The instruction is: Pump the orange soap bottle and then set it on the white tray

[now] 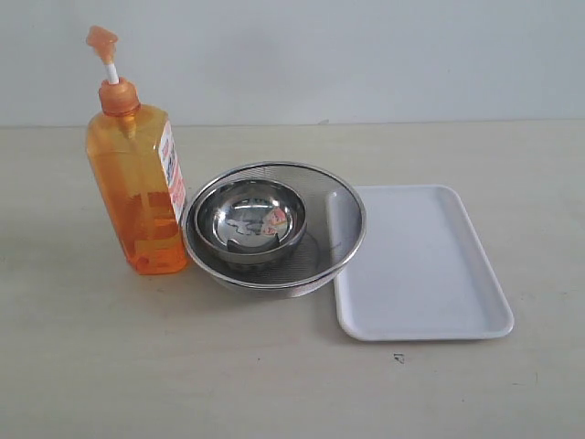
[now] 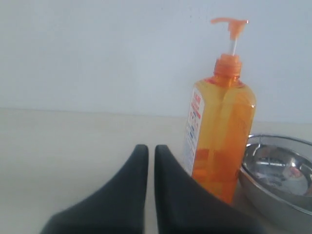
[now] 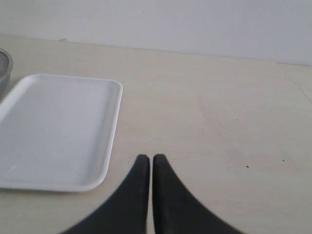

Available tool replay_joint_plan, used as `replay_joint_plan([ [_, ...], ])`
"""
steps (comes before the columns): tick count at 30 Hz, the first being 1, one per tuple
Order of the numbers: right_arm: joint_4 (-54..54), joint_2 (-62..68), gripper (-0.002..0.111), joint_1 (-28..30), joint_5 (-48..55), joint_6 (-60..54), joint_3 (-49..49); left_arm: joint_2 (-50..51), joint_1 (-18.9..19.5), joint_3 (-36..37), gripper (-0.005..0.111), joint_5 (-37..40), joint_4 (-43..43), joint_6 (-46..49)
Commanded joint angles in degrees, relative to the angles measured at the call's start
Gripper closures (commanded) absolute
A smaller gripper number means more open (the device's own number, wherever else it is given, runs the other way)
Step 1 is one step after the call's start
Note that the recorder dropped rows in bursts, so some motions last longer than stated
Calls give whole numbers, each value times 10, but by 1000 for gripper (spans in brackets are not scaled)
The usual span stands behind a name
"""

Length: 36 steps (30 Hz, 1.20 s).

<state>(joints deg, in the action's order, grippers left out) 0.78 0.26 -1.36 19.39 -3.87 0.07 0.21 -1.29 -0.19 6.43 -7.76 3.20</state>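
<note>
In the left wrist view, found the left gripper (image 2: 151,146) nearest the lens, dark fingers drawn to a thin slit with nothing between them, short of the orange soap bottle (image 2: 222,136) standing beyond. Found the right gripper (image 3: 147,156) likewise narrowed to a slit, gripping nothing, above the table (image 3: 219,122) near the white tray (image 3: 58,126).

In the exterior view, noted a small dark mark (image 1: 398,358) on the table at lower centre-right. Behind it, saw the white tray (image 1: 420,265) lying flat at right of centre, its left edge meeting a steel mesh bowl (image 1: 343,197). Saw a smaller steel bowl (image 1: 251,219) nested inside the mesh one at centre. Saw the orange soap bottle (image 1: 137,197) at upper left, upright on the table, pump head raised, label turned toward the bowls, base just beside the mesh rim, off the tray. Farthest back, saw a plain pale wall (image 1: 366,55).
</note>
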Motion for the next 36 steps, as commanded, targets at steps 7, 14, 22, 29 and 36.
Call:
replay_joint_plan([
  [7, -2, -3, 109, 2, -5, 1, -1, 32, 1, -48, 102, -15, 1, 3],
  [14, -2, -3, 109, 2, -5, 1, -1, 137, 1, -134, 102, 59, 1, 3],
  [22, -2, -3, 109, 2, -5, 1, -1, 273, 1, -204, 102, 129, -4, 3],
  [29, -2, -3, 109, 2, -5, 1, -1, 298, 1, -204, 102, 52, -4, 3],
  [36, -2, -3, 109, 2, -5, 1, -1, 298, 1, -204, 102, 8, -4, 3],
])
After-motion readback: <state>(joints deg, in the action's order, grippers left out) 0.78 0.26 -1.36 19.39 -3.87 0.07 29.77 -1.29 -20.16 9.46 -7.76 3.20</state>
